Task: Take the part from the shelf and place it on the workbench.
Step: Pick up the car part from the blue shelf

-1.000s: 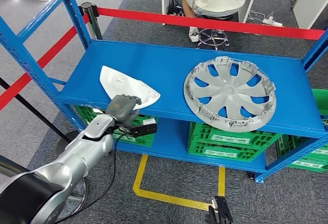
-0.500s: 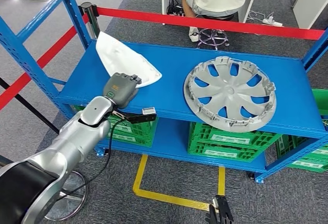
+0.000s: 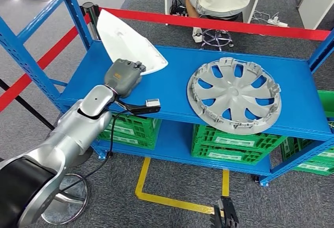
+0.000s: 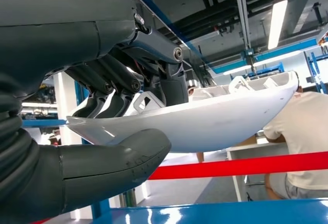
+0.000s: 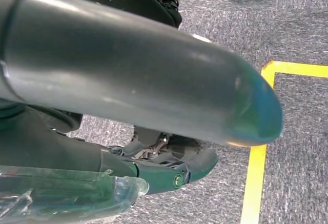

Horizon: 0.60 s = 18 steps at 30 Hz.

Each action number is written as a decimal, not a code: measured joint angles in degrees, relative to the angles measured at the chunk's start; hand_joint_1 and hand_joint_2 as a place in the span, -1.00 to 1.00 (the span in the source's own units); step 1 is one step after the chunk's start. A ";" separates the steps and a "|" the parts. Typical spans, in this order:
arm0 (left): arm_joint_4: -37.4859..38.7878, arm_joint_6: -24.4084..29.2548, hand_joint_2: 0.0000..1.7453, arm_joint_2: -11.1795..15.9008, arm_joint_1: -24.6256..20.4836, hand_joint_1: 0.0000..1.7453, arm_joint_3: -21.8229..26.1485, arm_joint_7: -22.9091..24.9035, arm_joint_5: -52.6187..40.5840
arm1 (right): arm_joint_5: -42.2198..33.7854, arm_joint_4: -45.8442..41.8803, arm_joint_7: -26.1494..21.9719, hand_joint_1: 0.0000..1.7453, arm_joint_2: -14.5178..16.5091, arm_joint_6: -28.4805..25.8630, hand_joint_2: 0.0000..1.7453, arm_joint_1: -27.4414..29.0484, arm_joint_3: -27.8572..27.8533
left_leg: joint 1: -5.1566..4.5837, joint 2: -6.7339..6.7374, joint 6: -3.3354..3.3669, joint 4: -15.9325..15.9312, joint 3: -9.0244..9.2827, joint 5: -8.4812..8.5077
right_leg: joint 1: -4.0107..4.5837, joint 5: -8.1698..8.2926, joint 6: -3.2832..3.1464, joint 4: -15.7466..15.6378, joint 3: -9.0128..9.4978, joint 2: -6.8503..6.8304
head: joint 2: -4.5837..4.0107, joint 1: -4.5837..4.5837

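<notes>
One white plastic part (image 3: 128,45), a thin curved shell, is held clear above the blue shelf (image 3: 177,82), tilted up at its far end. The left hand (image 3: 122,75) pinches its near edge between thumb and fingers (image 4: 116,88). It is probably light, rigid and smooth, so an edge grip may slip. Right hand (image 5: 162,96): empty.

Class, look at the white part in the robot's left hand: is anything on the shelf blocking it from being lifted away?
Nothing visible does. The left hand holds the white part tilted above the blue shelf; the grey hubcap lies apart.
</notes>
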 joint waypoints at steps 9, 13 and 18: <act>0.00 0.13 1.00 0.01 -0.03 0.94 -0.14 -0.51 1.10 | -0.14 0.00 0.22 -1.00 -0.11 -0.19 -1.00 -0.37 0.14 | 0.00 0.00 0.00 0.00 0.00 0.00 | 0.00 0.00 0.00 0.00 0.00 0.00 | 0.00 0.00; 0.00 0.08 1.00 0.08 -0.02 0.94 -0.22 -0.21 0.45 | 0.04 0.00 0.55 -1.00 -0.22 -0.19 -1.00 -0.51 0.70 | 0.00 0.00 0.00 0.00 0.00 0.00 | 0.00 0.00 0.00 0.00 0.00 0.00 | 0.00 0.00; 0.00 0.13 1.00 0.16 -0.02 0.94 -0.32 0.17 -0.08 | 0.07 0.00 0.75 -1.00 -0.32 -0.19 -1.00 -0.66 1.05 | 0.00 0.00 0.00 0.00 0.00 0.00 | 0.00 0.00 0.00 0.00 0.00 0.00 | 0.00 0.00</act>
